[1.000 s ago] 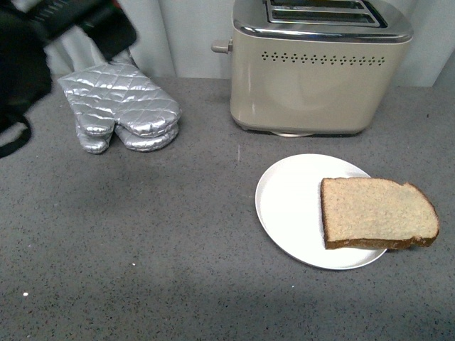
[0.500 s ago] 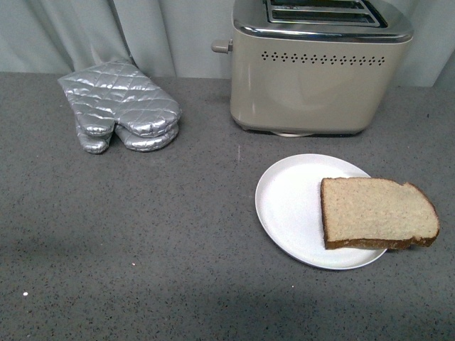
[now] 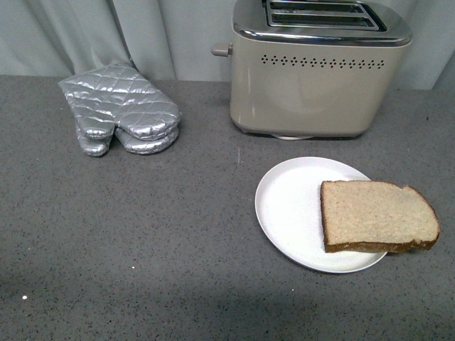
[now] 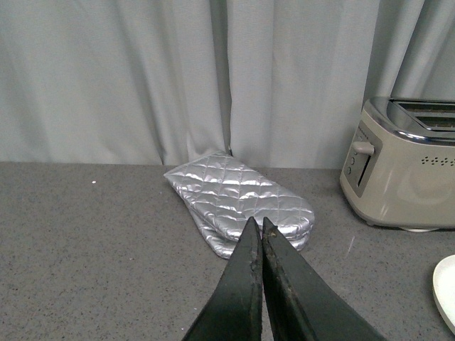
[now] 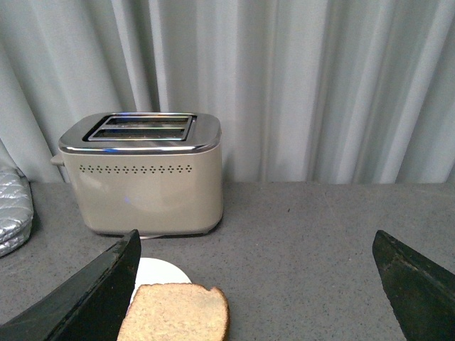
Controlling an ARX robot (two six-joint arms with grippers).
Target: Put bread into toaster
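We see the bread [image 3: 377,215] flat on a white plate [image 3: 288,206] just before the toaster [image 3: 313,85], silver mitts [image 3: 121,106] well left. Our left gripper [image 4: 259,227] is pinched together, our right gripper [image 5: 256,238] spread wide.

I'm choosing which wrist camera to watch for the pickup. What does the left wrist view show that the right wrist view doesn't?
Only the left wrist view: the left gripper, shut. Only the right wrist view: the bread and the right gripper, open wide. Both: the toaster, the white plate (a sliver in the left), the silver oven mitts (just an edge in the right), the grey countertop and the curtain.
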